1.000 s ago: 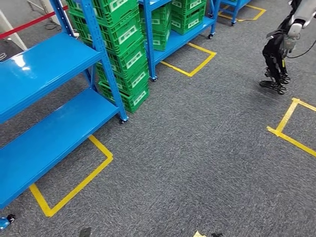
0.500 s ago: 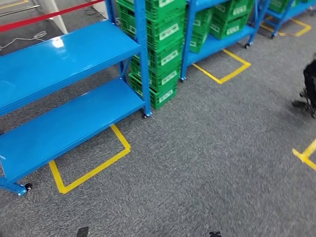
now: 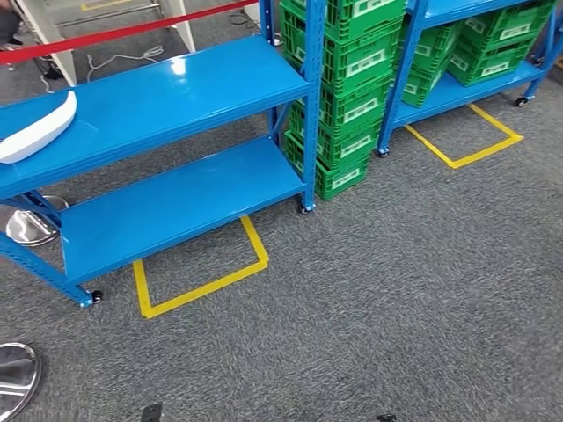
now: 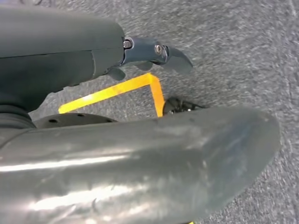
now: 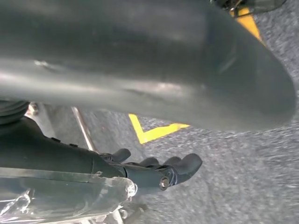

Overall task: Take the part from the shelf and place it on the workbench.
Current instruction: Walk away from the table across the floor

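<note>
The part (image 3: 36, 129), a white, long, curved piece, lies on the top shelf (image 3: 166, 92) of the blue rack, at about 10 o'clock in the head view. Its long axis runs from 8 o'clock up toward 2 o'clock, the upper end narrowing to a rounded tip that points toward 2 o'clock. No writing shows on it.

At 1 o'clock, green crates (image 3: 345, 88) stand stacked beside the rack post; each carries a white label, but the print is too small to read. Yellow tape (image 3: 199, 286) marks a floor bay under the rack.

The left hand (image 4: 155, 51) hangs over grey carpet, fingers extended and holding nothing. The right hand (image 5: 169, 170) also holds nothing, its fingers lying side by side, probably slightly curled, though the view is blurred.
</note>
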Robot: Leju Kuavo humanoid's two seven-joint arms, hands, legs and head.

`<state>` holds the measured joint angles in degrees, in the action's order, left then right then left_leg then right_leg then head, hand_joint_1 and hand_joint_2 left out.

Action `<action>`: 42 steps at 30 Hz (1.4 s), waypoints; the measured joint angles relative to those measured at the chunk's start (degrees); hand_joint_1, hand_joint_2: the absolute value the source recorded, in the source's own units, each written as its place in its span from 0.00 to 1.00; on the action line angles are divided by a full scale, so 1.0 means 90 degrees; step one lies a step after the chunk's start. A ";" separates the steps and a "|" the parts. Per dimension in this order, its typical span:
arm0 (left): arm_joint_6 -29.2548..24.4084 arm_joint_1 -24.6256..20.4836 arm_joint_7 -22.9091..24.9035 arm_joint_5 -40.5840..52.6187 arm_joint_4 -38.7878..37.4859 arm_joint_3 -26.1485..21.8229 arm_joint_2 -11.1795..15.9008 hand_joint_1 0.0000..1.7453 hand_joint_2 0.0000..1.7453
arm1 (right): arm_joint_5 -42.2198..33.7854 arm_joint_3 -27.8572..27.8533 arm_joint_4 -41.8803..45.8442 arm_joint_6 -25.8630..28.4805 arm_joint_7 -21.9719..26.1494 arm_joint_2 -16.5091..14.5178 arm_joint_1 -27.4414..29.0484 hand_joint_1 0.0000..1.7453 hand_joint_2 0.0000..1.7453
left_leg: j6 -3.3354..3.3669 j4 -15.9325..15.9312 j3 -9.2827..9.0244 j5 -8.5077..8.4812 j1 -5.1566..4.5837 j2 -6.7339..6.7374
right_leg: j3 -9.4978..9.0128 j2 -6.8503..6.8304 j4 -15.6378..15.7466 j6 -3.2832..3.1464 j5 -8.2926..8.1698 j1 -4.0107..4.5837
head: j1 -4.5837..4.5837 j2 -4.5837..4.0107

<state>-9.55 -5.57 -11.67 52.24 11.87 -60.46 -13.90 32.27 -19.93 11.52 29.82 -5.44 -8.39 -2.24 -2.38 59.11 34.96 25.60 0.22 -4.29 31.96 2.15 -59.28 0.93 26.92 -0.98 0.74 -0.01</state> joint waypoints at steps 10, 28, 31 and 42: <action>0.0001 -0.0044 0.0000 0.0009 0.0000 0.0002 -0.0001 0.00 0.00 | 0.0033 -0.0002 0.0000 0.0005 0.0003 0.0007 0.0017 0.00 0.00 | 0.0116 -0.0069 -0.0194 -0.0041 -0.0102 0.0908 | -0.0021 -0.0851 -0.0008 -0.0012 0.0058 0.0126 | -0.0059 0.0001; 0.0007 -0.0012 0.0000 0.0016 0.0001 0.0000 0.0001 0.00 0.00 | 0.0090 -0.0123 0.0001 0.0019 0.0027 0.0004 0.0006 0.00 0.00 | 0.0079 -0.0254 -0.0160 -0.0181 0.0015 -0.0333 | -0.0013 0.0241 -0.0010 0.0119 0.0036 0.0004 | 0.0037 -0.0001; 0.0009 -0.0008 0.0000 0.0021 0.0000 0.0001 0.0001 0.00 0.00 | 0.0101 -0.0143 0.0001 0.0018 0.0012 0.0001 0.0004 0.00 0.00 | -0.0012 0.0081 0.0024 0.0046 -0.0001 0.0054 | -0.0022 0.0064 0.0023 -0.0005 -0.0007 0.0003 | -0.0023 0.0001; 0.0011 -0.0043 0.0000 0.0055 -0.0001 0.0002 0.0002 0.00 0.00 | 0.0138 -0.0158 0.0000 -0.0080 -0.0033 0.0014 0.0010 0.00 0.00 | 0.0117 -0.0209 -0.0205 -0.0094 -0.0044 0.0431 | -0.0010 -0.0275 0.0010 0.0062 0.0034 0.0093 | -0.0060 -0.0002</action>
<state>-9.45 -5.96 -11.67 52.74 11.87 -60.43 -13.87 33.51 -21.35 11.52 29.10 -5.74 -8.27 -2.15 -1.33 57.23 33.11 24.75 -0.17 -0.41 31.88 -0.32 -59.19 1.49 27.23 -0.15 0.20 -0.02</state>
